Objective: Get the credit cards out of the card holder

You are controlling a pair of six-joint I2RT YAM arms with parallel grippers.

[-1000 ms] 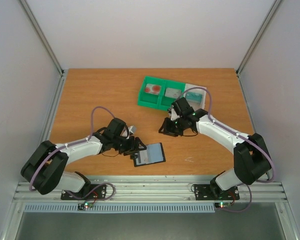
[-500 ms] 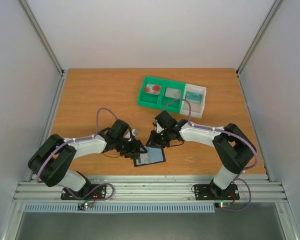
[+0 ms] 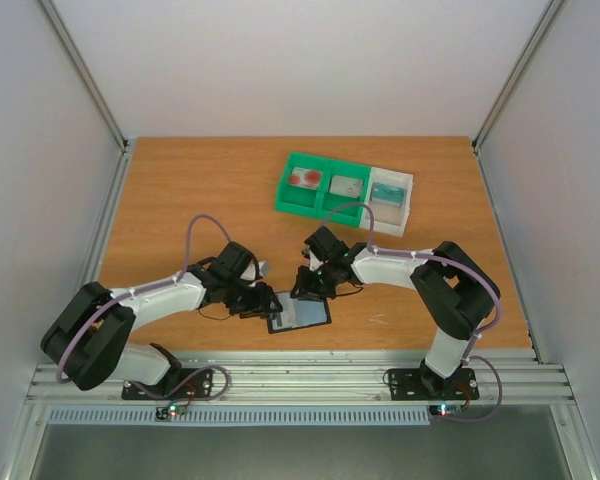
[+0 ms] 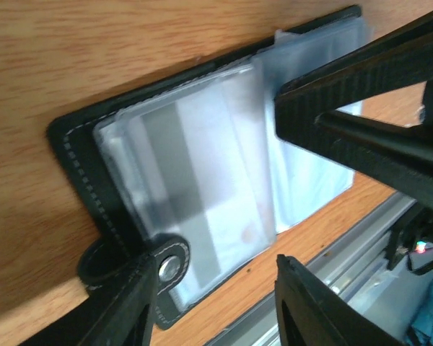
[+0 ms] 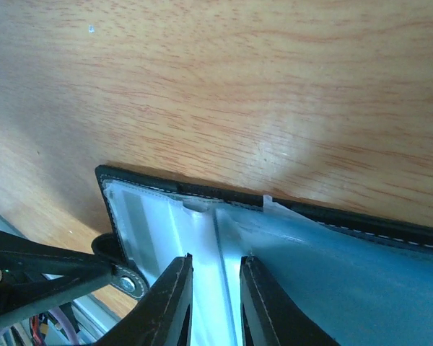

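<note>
The card holder [image 3: 302, 313] lies open and flat on the worktop [image 3: 180, 200], near the front edge and between the two arms; its black cover faces down and its clear sleeves face up. Through one sleeve a pale card [image 4: 195, 180] with a grey band can be seen; a snap strap [image 4: 166, 268] sticks out from the holder's left edge.

The left gripper [image 4: 216, 274] is set low at that left edge, its jaws well apart; one finger covers the strap, the other stands off the holder's corner, and nothing is clamped.

The right gripper [image 5: 216, 261] is lowered onto the holder from the far side, its jaws narrow, with a pale strip of sleeve between the fingers; whether that strip is pinched cannot be told.

Well apart, at the far right, a green tray [image 3: 285, 195] and a white tray [image 3: 408, 200] stand side by side, touching; a whitish card with red marks [image 3: 305, 179] and a grey card [image 3: 347, 185] lie in the green tray's two compartments, and a teal card [image 3: 387, 191] lies in the white tray.
</note>
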